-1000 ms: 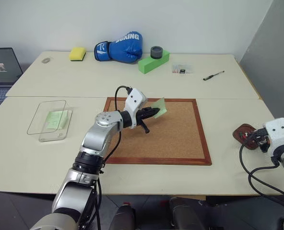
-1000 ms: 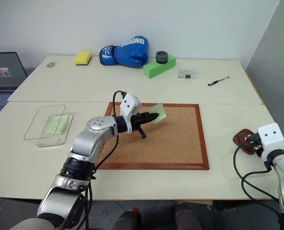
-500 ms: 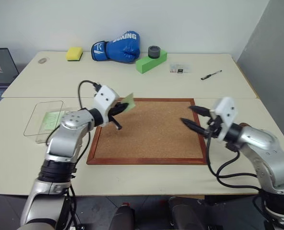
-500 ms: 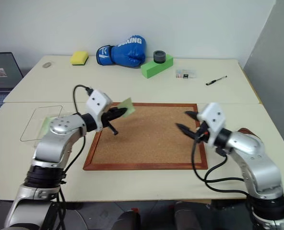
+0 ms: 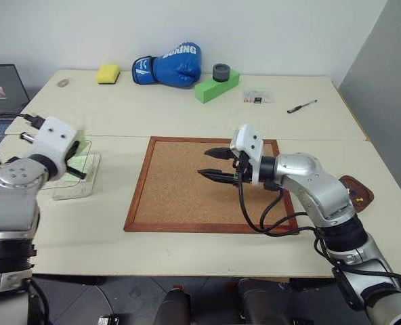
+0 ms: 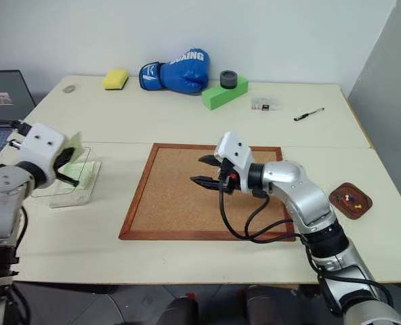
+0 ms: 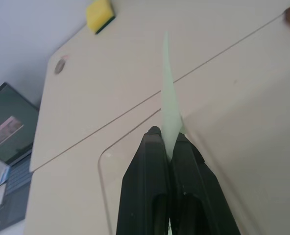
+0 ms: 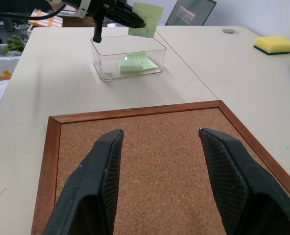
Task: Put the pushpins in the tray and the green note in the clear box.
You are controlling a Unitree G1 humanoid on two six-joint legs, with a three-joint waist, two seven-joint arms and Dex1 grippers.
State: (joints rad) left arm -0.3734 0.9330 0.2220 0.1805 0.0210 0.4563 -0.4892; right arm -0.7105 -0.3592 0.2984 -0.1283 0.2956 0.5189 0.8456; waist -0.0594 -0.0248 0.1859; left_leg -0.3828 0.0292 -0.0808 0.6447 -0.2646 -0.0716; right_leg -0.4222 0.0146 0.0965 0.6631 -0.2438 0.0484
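Observation:
My left gripper (image 6: 66,158) is shut on the green note (image 6: 74,143) and holds it upright just above the clear box (image 5: 70,184) at the table's left. The left wrist view shows this note (image 7: 170,107) edge-on between the closed fingers. Another pale green slip (image 8: 135,64) lies inside the box (image 8: 128,73). My right gripper (image 5: 204,162) is open and empty, pointing left well above the corkboard (image 5: 180,203). The reddish-brown tray (image 6: 350,200) sits at the table's right edge with a few pushpins (image 6: 349,198) in it.
Along the far table stand a yellow sponge (image 5: 108,74), a blue boxing glove (image 5: 166,66), a bright green foam block (image 5: 216,86) with a black roll (image 5: 220,72) on it, a tiny clear case (image 5: 256,98) and a pen (image 5: 301,106). A laptop (image 5: 1,81) is at far left.
My left gripper carried the green note leftward from over the corkboard to above the clear box. My right arm swung left from the tray to over the corkboard, still open.

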